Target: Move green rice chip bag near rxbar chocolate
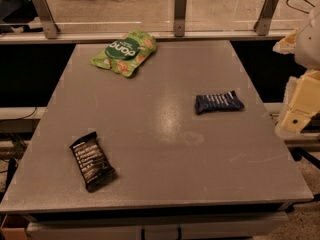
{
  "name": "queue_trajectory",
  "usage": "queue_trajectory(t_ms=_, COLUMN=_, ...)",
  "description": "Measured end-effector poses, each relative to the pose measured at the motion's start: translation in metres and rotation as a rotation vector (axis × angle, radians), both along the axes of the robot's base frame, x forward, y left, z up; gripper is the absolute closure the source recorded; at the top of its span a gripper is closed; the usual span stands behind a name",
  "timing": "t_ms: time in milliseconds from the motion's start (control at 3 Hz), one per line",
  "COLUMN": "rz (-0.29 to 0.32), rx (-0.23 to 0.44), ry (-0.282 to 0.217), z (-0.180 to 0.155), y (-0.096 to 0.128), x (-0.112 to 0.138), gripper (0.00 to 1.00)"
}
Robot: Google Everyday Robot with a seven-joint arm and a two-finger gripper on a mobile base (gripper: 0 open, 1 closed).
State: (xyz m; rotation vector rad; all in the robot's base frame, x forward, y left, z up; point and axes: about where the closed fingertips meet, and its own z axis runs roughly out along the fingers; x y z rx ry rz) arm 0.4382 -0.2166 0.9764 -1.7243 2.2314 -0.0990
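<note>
The green rice chip bag (124,52) lies flat at the far left of the grey table (165,134), near its back edge. The rxbar chocolate (92,160), a black wrapper with white text lines, lies at the front left of the table, far from the bag. My gripper (299,115) shows as cream-coloured arm parts at the right edge of the view, beyond the table's right side and away from both objects. It holds nothing that I can see.
A dark blue bar wrapper with white text (218,102) lies right of the table's centre. A glass barrier on metal posts (180,11) runs behind the table's back edge. The table drops off on both sides.
</note>
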Motion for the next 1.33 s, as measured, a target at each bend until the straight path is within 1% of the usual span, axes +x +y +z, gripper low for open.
queue_trajectory(t_ms=333, rz=0.003, rx=0.006, ry=-0.009, z=0.001, y=0.001, x=0.001, gripper=0.0)
queue_trajectory(t_ms=667, rz=0.021, rx=0.074, ry=-0.029, z=-0.008, y=0.019, x=0.031, gripper=0.0)
queue_trajectory(t_ms=1000, rz=0.046, rx=0.176, ry=-0.057, z=-0.021, y=0.061, x=0.085, gripper=0.0)
queue_trajectory(t_ms=1333, rz=0.066, rx=0.275, ry=-0.104, z=-0.019, y=0.116, x=0.139, gripper=0.0)
